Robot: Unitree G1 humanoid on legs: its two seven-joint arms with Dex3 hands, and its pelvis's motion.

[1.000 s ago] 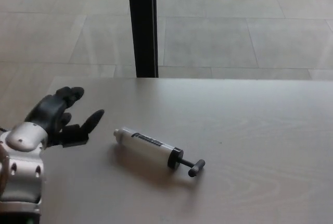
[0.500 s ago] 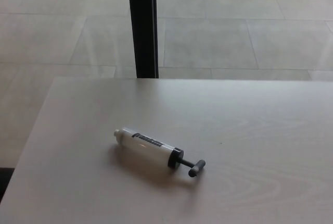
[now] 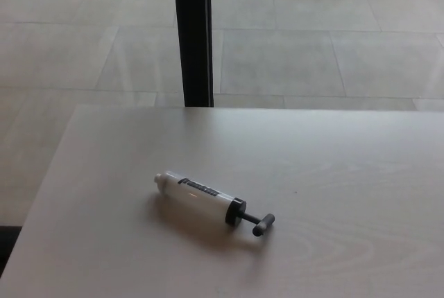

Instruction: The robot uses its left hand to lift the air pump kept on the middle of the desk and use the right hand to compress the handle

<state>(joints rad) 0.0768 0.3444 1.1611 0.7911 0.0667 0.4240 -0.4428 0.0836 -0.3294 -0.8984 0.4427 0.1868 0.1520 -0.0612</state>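
Head view shows neither the left hand nor the right hand, so whether their fingers are apart or together cannot be told from here. The air pump point(image 3: 201, 198) lies on its side on the pale wood-grain table point(image 3: 333, 173), a little left of the middle of the visible tabletop, untouched. Its white barrel carries a dark printed label and points toward the upper left with a rounded tip; a black collar closes the other end, and from it a short rod leads to the black T-handle point(image 3: 263, 224) at the lower right. Beyond the far table edge stands a black vertical post point(image 3: 192, 34) against a grey tiled floor point(image 3: 312, 34).
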